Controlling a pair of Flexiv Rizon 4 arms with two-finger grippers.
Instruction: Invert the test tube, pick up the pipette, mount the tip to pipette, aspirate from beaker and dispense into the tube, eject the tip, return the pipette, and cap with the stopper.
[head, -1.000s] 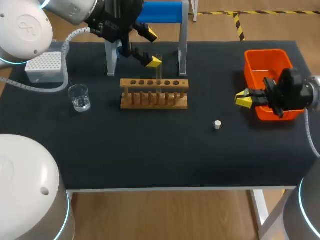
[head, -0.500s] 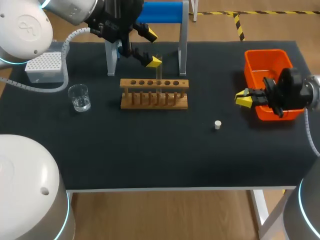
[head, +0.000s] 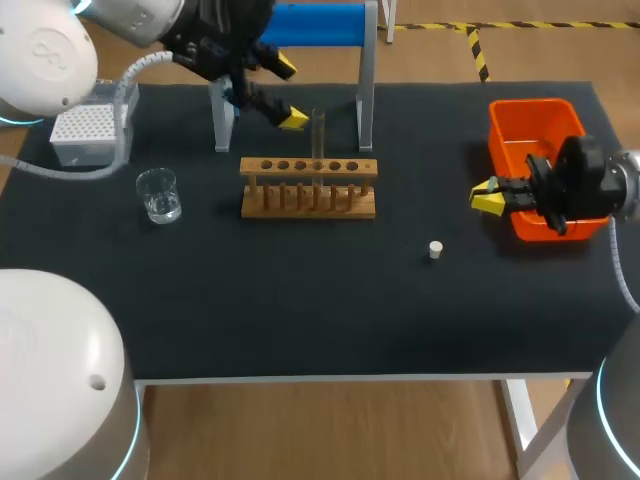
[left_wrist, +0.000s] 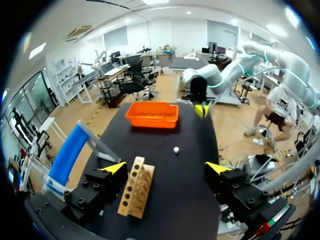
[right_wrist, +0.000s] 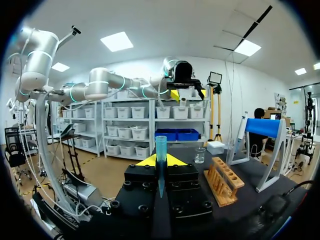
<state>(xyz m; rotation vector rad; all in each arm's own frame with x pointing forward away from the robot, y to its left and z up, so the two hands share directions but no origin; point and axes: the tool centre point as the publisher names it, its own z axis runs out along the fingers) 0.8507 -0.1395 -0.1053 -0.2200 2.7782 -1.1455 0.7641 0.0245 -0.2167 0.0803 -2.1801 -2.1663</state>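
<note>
A clear test tube (head: 318, 132) stands upright in the wooden rack (head: 308, 186) (left_wrist: 135, 193) (right_wrist: 224, 183). My left gripper (head: 289, 92) (left_wrist: 166, 168) hangs open just left of the tube and behind the rack, touching neither. My right gripper (head: 488, 198) (right_wrist: 160, 161) is at the right, beside the orange bin (head: 535, 120), shut on a blue-green pipette tip (right_wrist: 160, 165) that sticks out between its fingers. The white stopper (head: 435, 250) (left_wrist: 176, 149) lies on the mat in front of the rack and to its right. The glass beaker (head: 158, 195) (right_wrist: 200, 155) stands left of the rack.
The white tip box (head: 85, 130) sits at the far left. A metal stand with a blue top (head: 322, 24) (left_wrist: 69, 155) rises right behind the rack. The dark mat between rack, stopper and front edge holds nothing else.
My left gripper has drawn back to the left, away from the test tube, still open. The tube stays in the rack. The right arm has not moved.
</note>
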